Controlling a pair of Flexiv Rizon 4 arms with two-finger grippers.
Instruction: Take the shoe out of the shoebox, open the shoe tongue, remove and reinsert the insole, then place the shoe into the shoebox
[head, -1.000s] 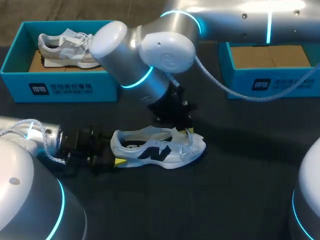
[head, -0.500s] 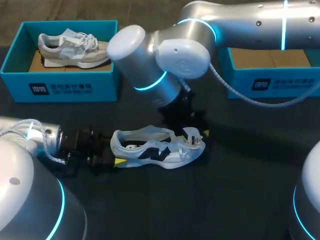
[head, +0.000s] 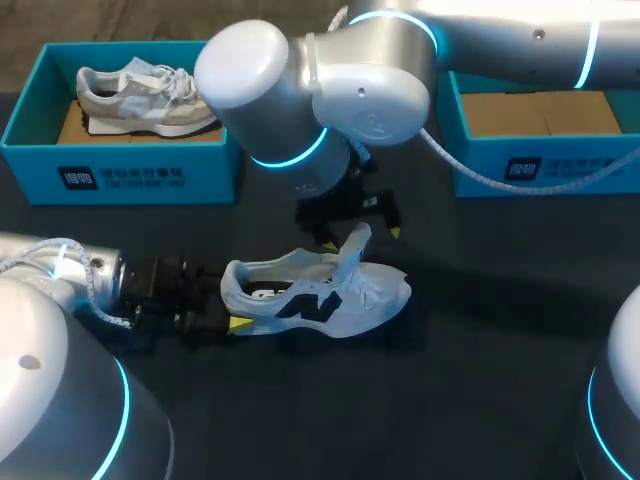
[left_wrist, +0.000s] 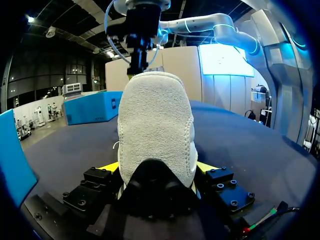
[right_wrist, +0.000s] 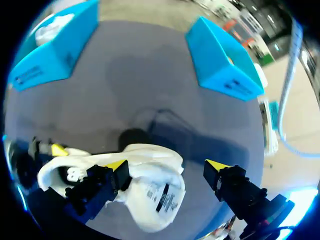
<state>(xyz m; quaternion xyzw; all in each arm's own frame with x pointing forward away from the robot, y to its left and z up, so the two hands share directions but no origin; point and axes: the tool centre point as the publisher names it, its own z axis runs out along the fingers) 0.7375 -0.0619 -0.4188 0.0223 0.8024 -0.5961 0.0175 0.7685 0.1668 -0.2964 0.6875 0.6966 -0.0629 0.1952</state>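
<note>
A white shoe with a black side mark lies on its sole at the middle of the dark table. Its tongue stands pulled up and open. My left gripper is shut on the shoe's heel, with a yellow tip pressed to each side. My right gripper hangs open just above the tongue, and nothing is held between its fingers. In the right wrist view the tongue's labelled underside lies below the wide-apart tips of that gripper.
A blue shoebox at the back left holds a second, grey shoe. Another blue shoebox with a bare cardboard floor stands at the back right. My right arm's large elbow hangs over the table's middle back.
My right gripper has opened, let go of the tongue and risen back from the shoe's front. The tongue now stands up. The left arm has kept still on the heel.
</note>
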